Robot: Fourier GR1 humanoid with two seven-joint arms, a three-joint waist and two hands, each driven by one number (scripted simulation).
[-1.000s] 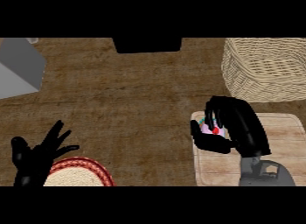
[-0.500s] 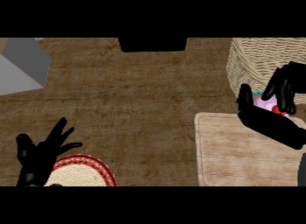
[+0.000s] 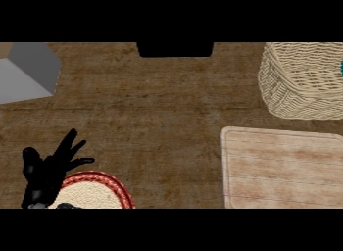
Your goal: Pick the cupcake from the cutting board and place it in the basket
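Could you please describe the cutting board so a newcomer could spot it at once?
On the right side of the brown counter, find the woven basket. Just nearer the robot lies the cutting board: the flat, pale wooden slab with rounded corners, unlike the tall basket.

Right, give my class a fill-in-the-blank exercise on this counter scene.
The wicker basket stands at the view's upper ____. The box at the upper left is coloured ____. The left hand rests open beside a woven plate whose rim is ____.
Missing words: right; grey; red.
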